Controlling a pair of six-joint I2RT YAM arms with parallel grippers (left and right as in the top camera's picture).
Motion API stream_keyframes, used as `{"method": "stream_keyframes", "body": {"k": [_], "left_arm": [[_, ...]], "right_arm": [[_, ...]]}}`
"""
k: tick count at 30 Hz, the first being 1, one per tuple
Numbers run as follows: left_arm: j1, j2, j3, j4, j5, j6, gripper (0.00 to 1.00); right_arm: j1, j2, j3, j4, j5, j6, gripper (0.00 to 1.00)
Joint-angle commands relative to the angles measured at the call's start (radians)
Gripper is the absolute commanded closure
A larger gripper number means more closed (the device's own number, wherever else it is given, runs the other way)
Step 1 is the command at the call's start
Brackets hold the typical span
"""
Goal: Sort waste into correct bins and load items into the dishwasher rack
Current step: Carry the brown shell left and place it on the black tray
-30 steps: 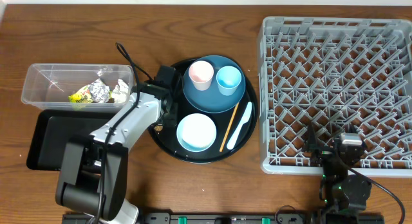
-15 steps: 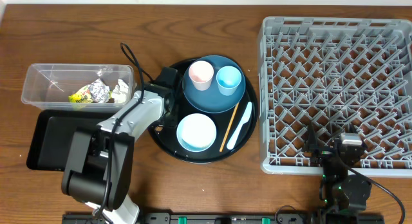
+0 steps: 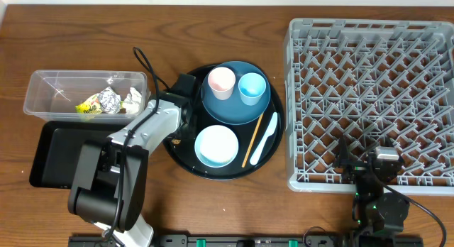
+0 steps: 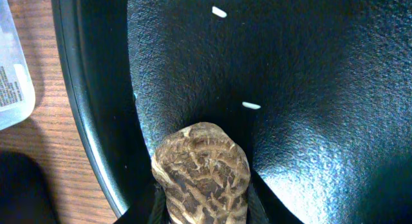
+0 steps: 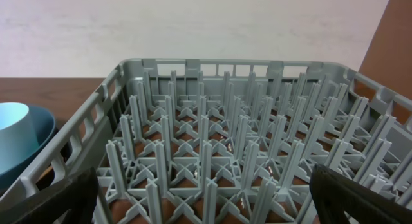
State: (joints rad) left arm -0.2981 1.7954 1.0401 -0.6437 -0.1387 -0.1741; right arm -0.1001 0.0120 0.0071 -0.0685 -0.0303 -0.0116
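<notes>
Lump (image 4: 201,172), brown and cracked, on the floor of the round tray (image 4: 84,121), just inside its left rim. Clamped on it from both sides by the left gripper (image 3: 176,138), dark fingers (image 4: 147,210) tight against its flanks at the bottom of the left wrist view. Cannot tell whether lifted or resting on the tray. Close by, 2 grains of rice (image 4: 252,105) on the black floor, 1 just above the lump, 1 farther up.

Left of the round tray, well apart from the rack: tub (image 3: 42,80), clear, with foil (image 3: 108,99), wrapper (image 3: 89,106) and paper (image 3: 133,98) inside, bunched toward its right half. Just below the tub: flat tray (image 3: 53,144), black, its right end under the left arm.

On the upper half of the round tray: plate (image 3: 234,108), dark blue, carrying pink cup (image 3: 221,81) on the left and blue cup (image 3: 252,87) on the right, both upright, mouths up, side by side. Just below the plate: bowl (image 3: 216,145), white, mouth up. Right of the bowl: chopstick (image 3: 252,139), slanted, upper end at the plate's rim. Just right of that, nearly parallel and apart from it: knife (image 3: 266,137).

Right of the round tray, on the table (image 3: 71,34): rack (image 3: 372,98), grey, pegs upright. At its near edge: right gripper (image 5: 205,208), jaws spread wide, 1 finger at each bottom corner of the right wrist view, holding nothing.
</notes>
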Motion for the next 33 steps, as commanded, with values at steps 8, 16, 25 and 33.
{"method": "stream_keyframes", "body": {"k": [8, 16, 25, 33], "left_arm": [[0.000, -0.048, 0.080, -0.048, -0.012, 0.021, 0.89], [0.000, -0.238, 0.121, -0.130, -0.012, 0.019, 0.90], [0.100, -0.410, 0.121, -0.192, -0.151, -0.193, 0.94], [0.435, -0.447, 0.114, -0.249, -0.151, -0.337, 0.94]], "right_arm": [[0.008, -0.003, -0.002, -0.003, -0.003, -0.008, 0.01], [0.008, -0.003, -0.002, -0.003, -0.003, -0.008, 0.01], [0.008, -0.003, -0.002, -0.003, -0.003, -0.008, 0.01], [0.008, -0.003, -0.002, -0.003, -0.003, -0.008, 0.01]]}}
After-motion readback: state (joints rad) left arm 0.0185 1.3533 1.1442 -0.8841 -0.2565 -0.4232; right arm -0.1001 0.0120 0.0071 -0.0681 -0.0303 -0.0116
